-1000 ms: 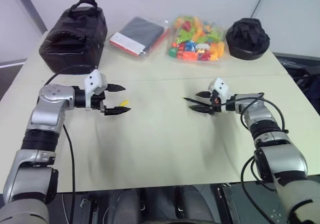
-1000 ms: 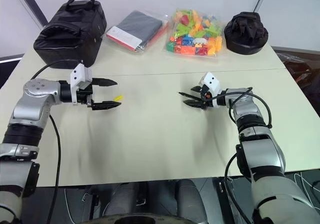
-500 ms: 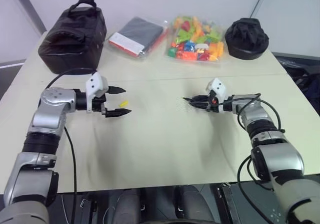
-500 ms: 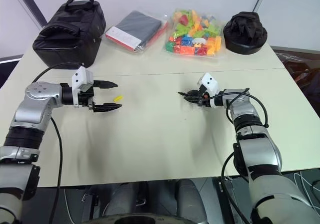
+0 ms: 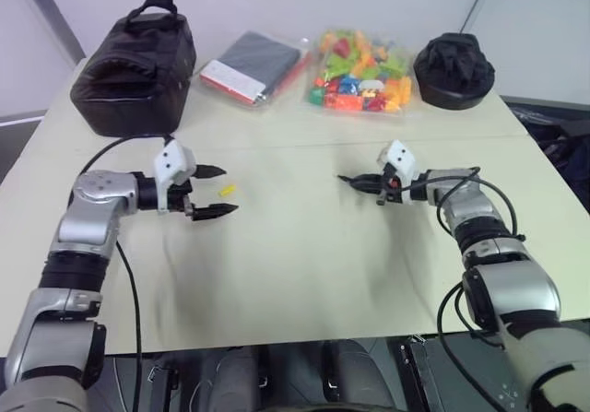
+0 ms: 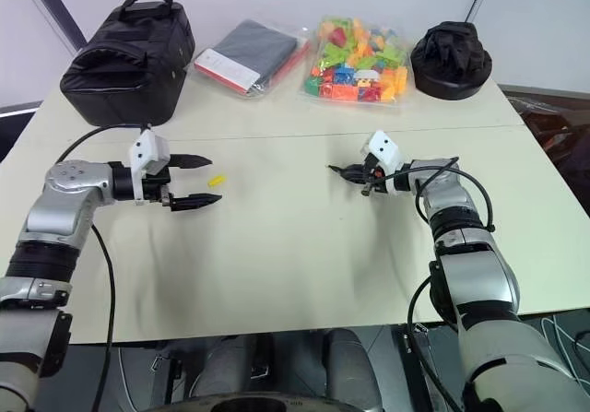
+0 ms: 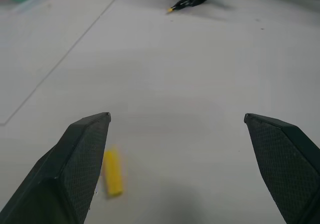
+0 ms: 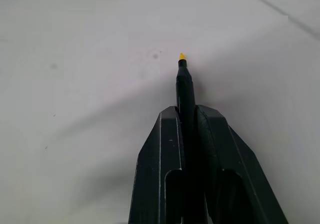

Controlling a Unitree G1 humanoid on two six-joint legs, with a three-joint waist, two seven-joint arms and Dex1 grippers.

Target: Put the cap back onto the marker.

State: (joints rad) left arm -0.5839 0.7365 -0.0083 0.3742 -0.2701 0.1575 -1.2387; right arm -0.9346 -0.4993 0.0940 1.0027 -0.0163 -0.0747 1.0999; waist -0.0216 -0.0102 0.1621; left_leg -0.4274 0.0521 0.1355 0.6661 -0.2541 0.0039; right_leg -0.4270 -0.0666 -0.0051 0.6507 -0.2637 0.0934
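1. Left wrist view puts the cap (image 7: 113,172) flat on the table (image 5: 295,264), just beside the inner face of one finger (image 7: 82,154) of the left gripper (image 5: 215,191), well off to one side of the gap rather than centred in it.
2. That gripper is spread wide and grasps nothing; in the head views the cap (image 5: 227,190) lies just past its fingertips, toward the table's middle.
3. The cap's long axis runs roughly along the direction the fingers point, so I judge the gripper needs a small sideways shift to centre the cap before closing across its width.
4. The right gripper (image 6: 358,173) is clenched on the marker (image 8: 183,91), which juts beyond the fingertips with its small yellow tip (image 8: 182,56) pointing left across the table, toward the left gripper.
5. The left arm is much the nearer to the cap; marker and cap are well apart, with bare tabletop between them.
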